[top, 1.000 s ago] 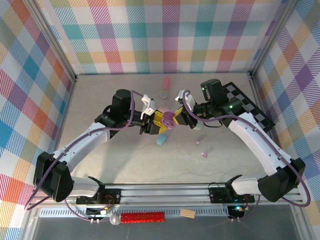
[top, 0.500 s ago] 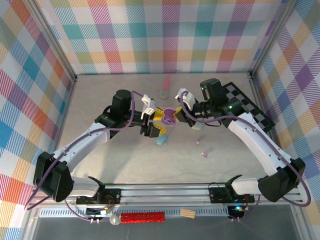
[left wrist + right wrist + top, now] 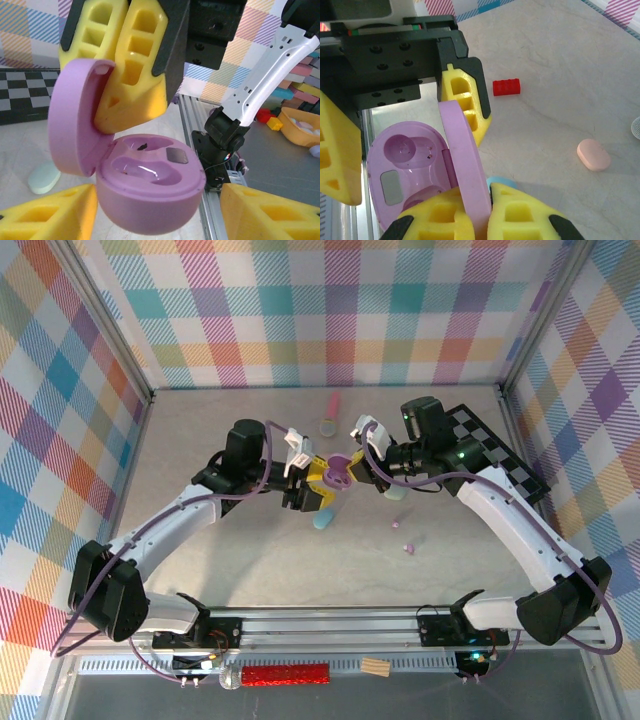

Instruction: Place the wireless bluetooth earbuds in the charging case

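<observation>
An open purple charging case (image 3: 338,472) hangs above the table's middle between both arms. My right gripper (image 3: 352,472) is shut on its raised lid (image 3: 465,165), one yellow finger on each face. My left gripper (image 3: 159,202) is open and straddles the case's base (image 3: 150,200). A clear gap shows beside its right finger (image 3: 270,215). The two wells in the base (image 3: 405,150) look bare. Two tiny earbuds (image 3: 407,548) (image 3: 396,526) lie on the table to the right, in front of the case.
A blue pebble case (image 3: 325,518) lies just below the grippers, a mint one (image 3: 397,493) under the right arm, and a pink one (image 3: 334,402) at the back. A checkered board (image 3: 500,450) lies at the right. A red brick (image 3: 506,87) sits past the table's near edge.
My left gripper's jaws have parted from the purple case's base. The right gripper keeps its hold on the lid, and the case has shifted slightly toward the back.
</observation>
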